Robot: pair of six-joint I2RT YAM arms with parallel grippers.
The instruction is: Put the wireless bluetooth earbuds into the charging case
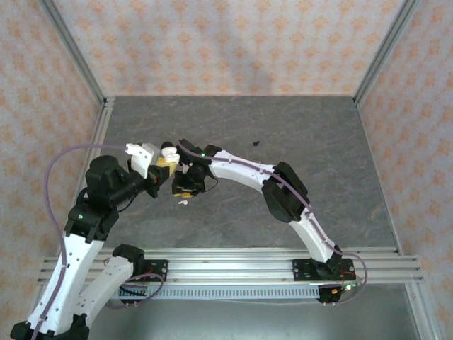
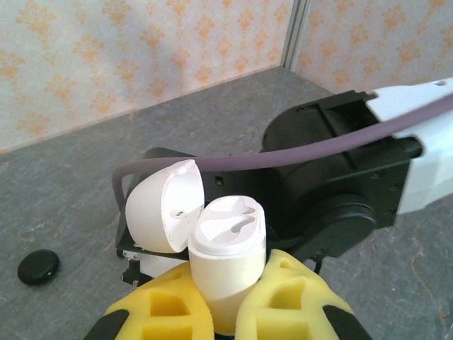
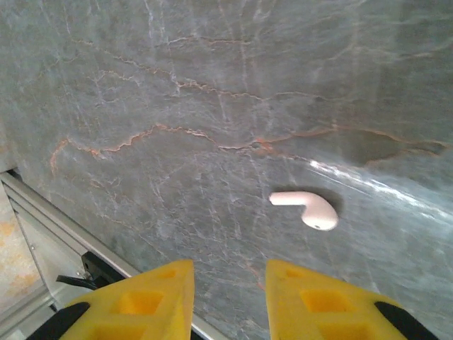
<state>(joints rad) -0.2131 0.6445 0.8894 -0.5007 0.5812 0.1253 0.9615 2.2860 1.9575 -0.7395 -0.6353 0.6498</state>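
Left wrist view: your left gripper (image 2: 226,301) clamps one white charging case (image 2: 228,244), lid open — right arm (image 2: 340,177) crowds behind. Your right gripper (image 3: 228,276), jaws apart, empty, over one white earbud (image 3: 306,207) on the table (image 3: 177,106).

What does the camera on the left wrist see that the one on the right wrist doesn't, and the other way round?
Left wrist: an open white case pinched upright between the left fingers, its lid tipped back, a small black disc on the table, and the other arm behind. Right wrist: one white earbud lying on the table just ahead of the right fingers, which stand apart with nothing between them. Both: yellow fingers at the bottom edge and the same grey marbled table.
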